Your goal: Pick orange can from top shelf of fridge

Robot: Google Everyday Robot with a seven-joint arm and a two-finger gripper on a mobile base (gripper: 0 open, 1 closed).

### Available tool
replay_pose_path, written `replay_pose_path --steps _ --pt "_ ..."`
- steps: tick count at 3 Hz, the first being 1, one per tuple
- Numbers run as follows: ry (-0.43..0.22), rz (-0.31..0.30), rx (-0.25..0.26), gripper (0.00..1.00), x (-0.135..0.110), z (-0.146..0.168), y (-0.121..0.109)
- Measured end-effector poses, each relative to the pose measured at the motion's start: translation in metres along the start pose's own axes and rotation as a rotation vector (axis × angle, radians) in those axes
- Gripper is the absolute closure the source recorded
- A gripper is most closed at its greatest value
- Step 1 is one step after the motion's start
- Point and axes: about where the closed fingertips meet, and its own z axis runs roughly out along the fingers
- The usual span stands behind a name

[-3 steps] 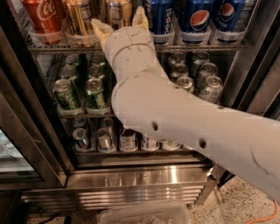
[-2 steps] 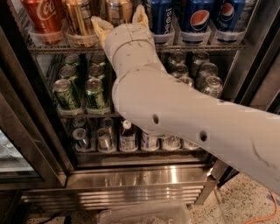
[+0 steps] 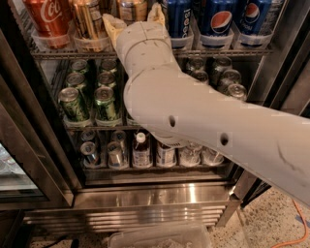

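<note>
A Google Everyday Robot reaches into the open fridge [image 3: 145, 198], a stainless-steel drinks cooler. Its bulky white arm [image 3: 203, 126] runs from the lower right up to the top shelf [image 3: 232, 51] and fills most of the doorway's middle. The dark door frame [image 3: 34, 145] closes in the left side and a steel post [image 3: 286, 63] the right, so open room remains only along the arm's flanks and beneath it.

The pincer [image 3: 133, 13] sits at the front edge of the top shelf, its tan fingers [image 3: 112, 26] spread apart. One stands on each side of the orange can [image 3: 131, 7], which is upright between them at the frame's upper edge. Whether the fingers touch the can cannot be told.

Neighbours crowd close. A gold-striped can [image 3: 87, 19] stands in a clear tray just left of the left finger, with a red Coca-Cola can [image 3: 46, 17] beyond it. Blue Pepsi cans [image 3: 220, 19] line the shelf just right of the right finger. The wire rim of the shelf runs just under the wrist.

Below, green cans [image 3: 72, 101] fill the middle rack left of the arm. A small bottle [image 3: 141, 150] stands among silver cans on the lowest rack. A clear plastic tub [image 3: 160, 237] lies on the floor before the steel base, and an orange cable [image 3: 296, 225] crosses the speckled floor [image 3: 269, 218] at lower right.
</note>
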Motion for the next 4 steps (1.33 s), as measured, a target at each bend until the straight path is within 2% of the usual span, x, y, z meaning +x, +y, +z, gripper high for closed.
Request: replay_pose_path --steps 3,4 --pt "0.035 0.021 0.012 0.27 0.007 0.013 -0.003" --pt "0.049 0.027 0.012 0.37 0.010 0.016 -0.003"
